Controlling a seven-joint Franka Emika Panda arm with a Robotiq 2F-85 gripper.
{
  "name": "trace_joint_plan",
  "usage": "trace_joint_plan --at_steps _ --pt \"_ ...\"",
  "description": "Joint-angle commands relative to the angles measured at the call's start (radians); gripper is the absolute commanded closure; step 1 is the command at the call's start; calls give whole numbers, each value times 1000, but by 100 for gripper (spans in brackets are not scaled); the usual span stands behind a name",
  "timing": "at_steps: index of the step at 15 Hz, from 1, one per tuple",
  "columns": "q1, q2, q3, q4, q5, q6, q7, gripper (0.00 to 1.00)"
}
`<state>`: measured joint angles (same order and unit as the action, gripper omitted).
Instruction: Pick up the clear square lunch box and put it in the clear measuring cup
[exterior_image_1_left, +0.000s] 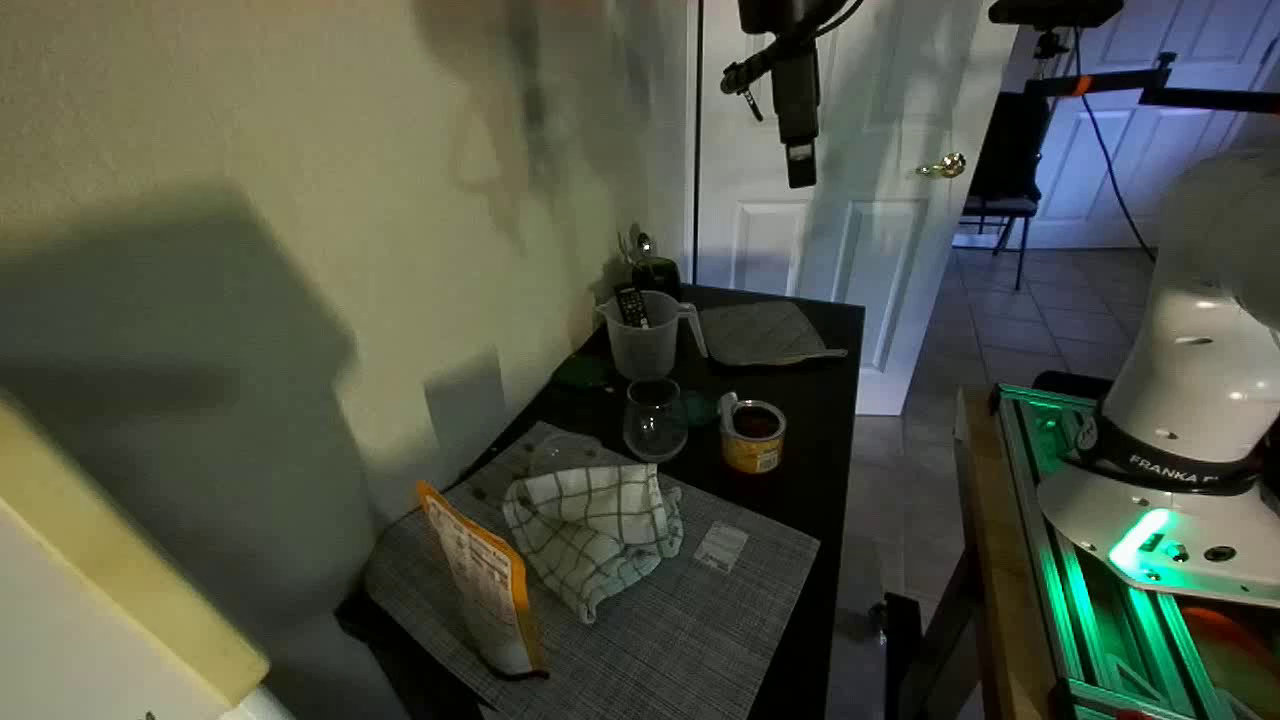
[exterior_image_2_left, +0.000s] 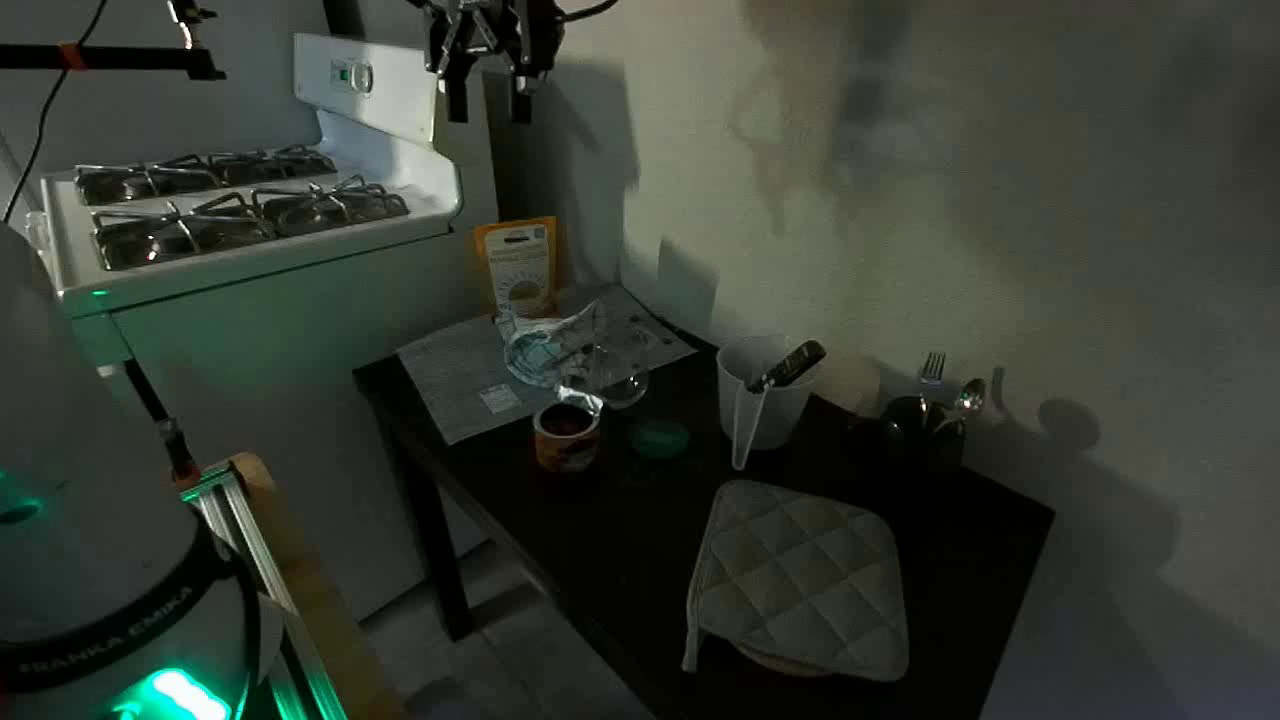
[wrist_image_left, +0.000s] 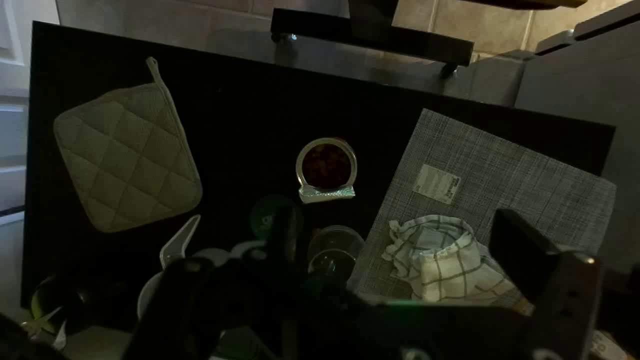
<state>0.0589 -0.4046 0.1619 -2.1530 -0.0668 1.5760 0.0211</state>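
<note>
Since the tool (exterior_image_2_left: 489, 108) hangs high over the worktop (exterior_image_2_left: 640, 540), its fingers (wrist_image_left: 522, 255) spread well apart and nothing seen between them, the step in hand is judged to be the approach, with no pick-up made. The box itself cannot be made out for certain in any view. A faint see-through shape (exterior_image_1_left: 565, 452) seems to lie on the mat (exterior_image_1_left: 730, 610), just beside the towel (exterior_image_1_left: 600, 530), in an exterior view, but it is too dim to call square. The glass (exterior_image_1_left: 655, 425) near it is round, so it is hardly the box. The cup (exterior_image_1_left: 643, 345) stands upright by the wall (exterior_image_1_left: 450, 250), with the remote (exterior_image_2_left: 790, 367) leaning in it and rising past the rim; whether anything else is inside cannot be told.

The next move first calls for settling which clear thing is meant, then for lowering the tool so that it straddles that thing's sides, keeping off the glass and towel. For the later release, the remote will probably crowd the cup, so the box would want the free part of its mouth.
</note>
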Motion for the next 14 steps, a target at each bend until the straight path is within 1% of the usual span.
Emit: trace_joint_plan --at_steps 1,4,5,9,10,13,14 --pt "19 2 -15 3 -5 -4 6 0" --pt "19 2 -15 3 -5 -4 6 0" --pt "15 14 -19 -3 -15 32 2 0" --pt "12 142 -63 9 1 132 -100 0" --pt "6 184 -62 20 -20 153 -94 0" --pt "-1 311 -43 43 -114 229 -3 0" --pt "5 227 -63 7 -65 207 -53 0"
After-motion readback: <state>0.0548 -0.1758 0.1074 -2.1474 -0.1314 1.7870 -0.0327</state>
